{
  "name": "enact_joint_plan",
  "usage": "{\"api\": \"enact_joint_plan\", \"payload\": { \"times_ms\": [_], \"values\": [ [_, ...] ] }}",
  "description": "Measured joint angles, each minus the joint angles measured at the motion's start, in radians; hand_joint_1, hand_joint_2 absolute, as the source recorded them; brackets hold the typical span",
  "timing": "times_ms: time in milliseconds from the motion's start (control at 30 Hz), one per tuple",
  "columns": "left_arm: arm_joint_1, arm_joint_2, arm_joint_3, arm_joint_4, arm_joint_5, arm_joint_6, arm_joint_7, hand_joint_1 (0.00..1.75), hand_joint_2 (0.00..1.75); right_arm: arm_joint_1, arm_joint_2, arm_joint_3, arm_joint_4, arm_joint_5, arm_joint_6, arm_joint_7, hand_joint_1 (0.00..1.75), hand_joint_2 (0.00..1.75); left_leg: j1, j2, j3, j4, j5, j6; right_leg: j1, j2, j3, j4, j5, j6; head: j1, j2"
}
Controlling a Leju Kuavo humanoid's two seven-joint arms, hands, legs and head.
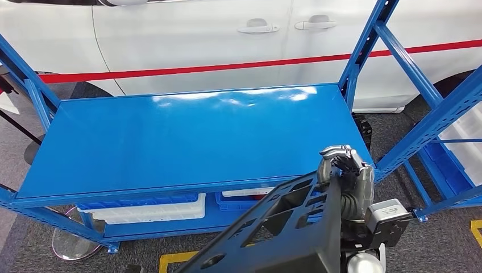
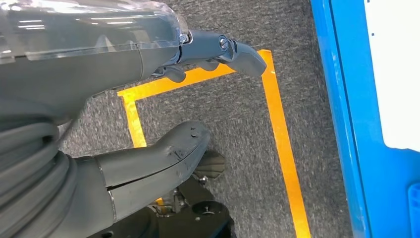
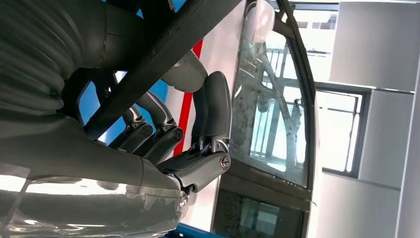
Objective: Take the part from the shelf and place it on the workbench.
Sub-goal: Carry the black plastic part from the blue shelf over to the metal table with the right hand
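Your right hand grips the black perforated part; left hand hangs spread, empty. Clear the blue surface edge, then probably lower flat.

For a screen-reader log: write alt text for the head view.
The robot's right hand holds up a flat black plastic part with cut-out openings at the near right edge of a bare, glossy blue metal shelf top. White bins sit on the level below, and a white car with a red stripe stands behind.
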Motion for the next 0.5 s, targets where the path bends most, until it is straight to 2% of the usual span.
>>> {"api": "enact_joint_plan", "payload": {
  "times_ms": [500],
  "values": [
    [-0.001,0.007,0.035,0.000,0.028,-0.038,-0.019,0.00,1.75,0.023,0.013,0.000,0.017,0.019,0.008,-0.001,1.75,1.75,0.000,0.000,0.000,0.000,0.000,0.000,0.000,0.000,0.000,0.000,0.000,0.000,0.000,0.000]
  ]
}}
